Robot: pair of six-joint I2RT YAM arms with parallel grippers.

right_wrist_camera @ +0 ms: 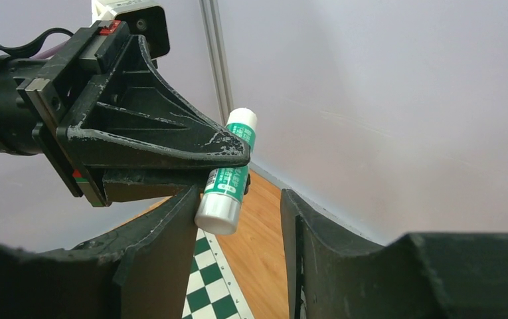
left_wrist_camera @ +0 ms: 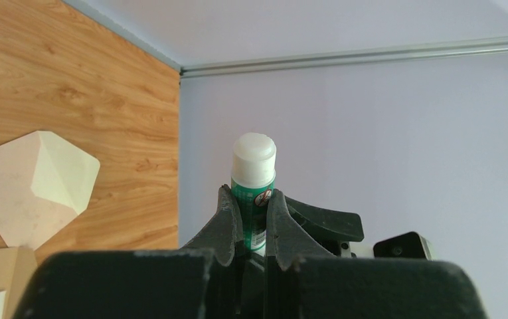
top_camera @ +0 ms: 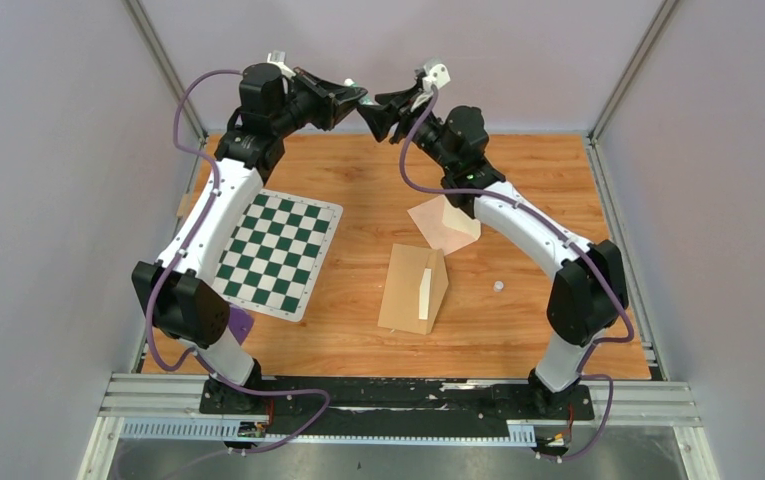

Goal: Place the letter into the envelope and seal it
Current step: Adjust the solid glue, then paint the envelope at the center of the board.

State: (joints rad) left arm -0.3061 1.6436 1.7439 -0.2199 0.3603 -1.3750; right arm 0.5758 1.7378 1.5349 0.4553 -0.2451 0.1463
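Observation:
My left gripper [top_camera: 355, 98] is raised high at the back of the table, shut on a green glue stick [left_wrist_camera: 254, 174] with white ends. My right gripper [top_camera: 371, 112] faces it, open. In the right wrist view the stick's lower white end [right_wrist_camera: 218, 211] sits between the right gripper's [right_wrist_camera: 238, 199] jaws, close to its left finger [right_wrist_camera: 165, 239] and apart from the other. A tan envelope [top_camera: 403, 287] lies mid-table with its flap raised and a cream strip showing. A pink envelope with its cream-lined flap open [top_camera: 445, 224] lies behind it.
A green and white chequered mat [top_camera: 278, 250] lies at the left under the left arm. A small white round piece [top_camera: 498, 286] lies right of the envelope. A purple piece [top_camera: 241, 326] sits by the left arm's base. Grey walls close in the back and both sides.

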